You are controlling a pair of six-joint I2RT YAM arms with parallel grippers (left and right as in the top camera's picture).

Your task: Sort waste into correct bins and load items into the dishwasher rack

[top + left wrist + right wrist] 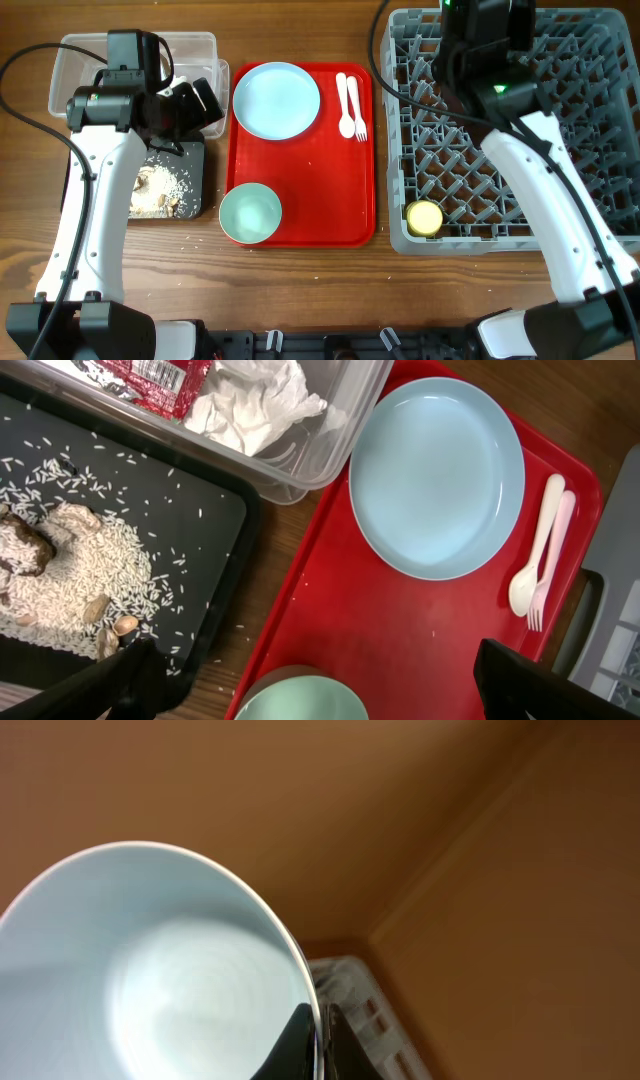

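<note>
Overhead: pale blue plate [276,99], spoon [343,100], fork [356,100] and mint green bowl [250,213] on red tray [320,190]; yellow cup [424,217] in rack [590,60]. Left wrist: left gripper [315,680] spread wide, empty; wrapper [150,380], tissue [255,405] in clear tub [340,430], rice [110,555] in black tray [210,510]. Right wrist: right gripper [318,1045] clamped on pale blue bowl [150,970] rim.

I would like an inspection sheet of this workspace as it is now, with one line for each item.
Surface: wooden table, carrying the bins, red tray and rack.
Job's things: red wrapper and tissue in the clear tub; rice scraps in the black tray; plate, mint green bowl, spoon and fork on the red tray; yellow cup in the rack.
Clutter: nothing seen.
Grippers: left gripper open, holding nothing; right gripper shut on the rim of the pale blue bowl.
Cables: black cable beside the left arm; another cable by the right arm.
Surroundings: nothing seen.
</note>
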